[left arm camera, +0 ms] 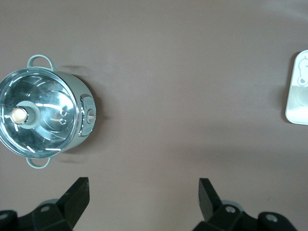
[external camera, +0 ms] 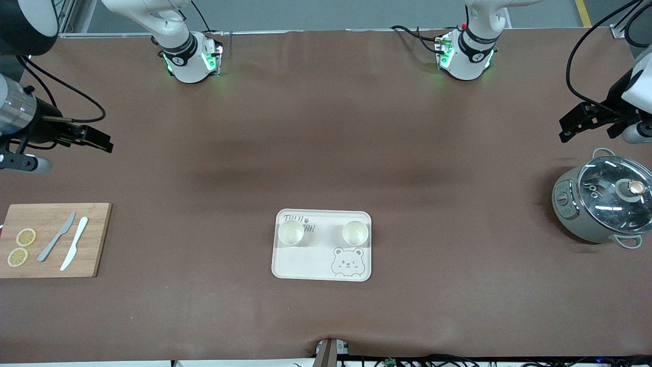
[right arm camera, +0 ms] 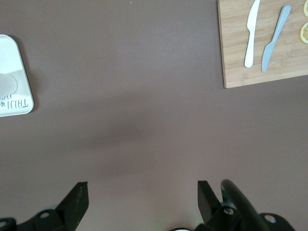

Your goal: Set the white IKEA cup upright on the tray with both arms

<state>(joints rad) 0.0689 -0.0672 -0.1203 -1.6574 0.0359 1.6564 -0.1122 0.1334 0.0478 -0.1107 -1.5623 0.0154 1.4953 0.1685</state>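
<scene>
My right claw (external camera: 104, 141) hangs over bare brown surface (external camera: 326, 142) at the right arm's end, its fingers (right arm camera: 77, 202) spread wide and holding nothing. That arm is moving. Nearer the camera than that claw lies a wooden board (external camera: 53, 239) carrying two lemon slices (external camera: 21, 247), a grey knife (external camera: 56, 237) and a white knife (external camera: 74, 243), the two knives side by side and the slices toward the board's outer edge. In my right wrist view the board (right arm camera: 262, 45) shows with both knives, and a corner of the tray (right arm camera: 14, 79) shows at the picture's edge.

In the middle of the surface, well toward the camera, sits the cream tray (external camera: 322, 260) with its winking bear (external camera: 347, 262) and grey lettering. Two white cups (external camera: 323, 232) stand upright on it, mouths up, along the tray's edge farther from the camera: one cup (external camera: 291, 232) toward the right arm's end, partly covering the lettering, the second cup (external camera: 355, 232) toward the left arm's end, above the bear. They are apart from each other and neither claw touches them.

My left claw (external camera: 568, 127) hangs over the surface at the left arm's end, its fingers (left arm camera: 79, 197) also spread and empty. Near it, closer to the camera, stands a grey-green pot (external camera: 598, 204) with a glass lid (external camera: 616, 196) and a round knob.
</scene>
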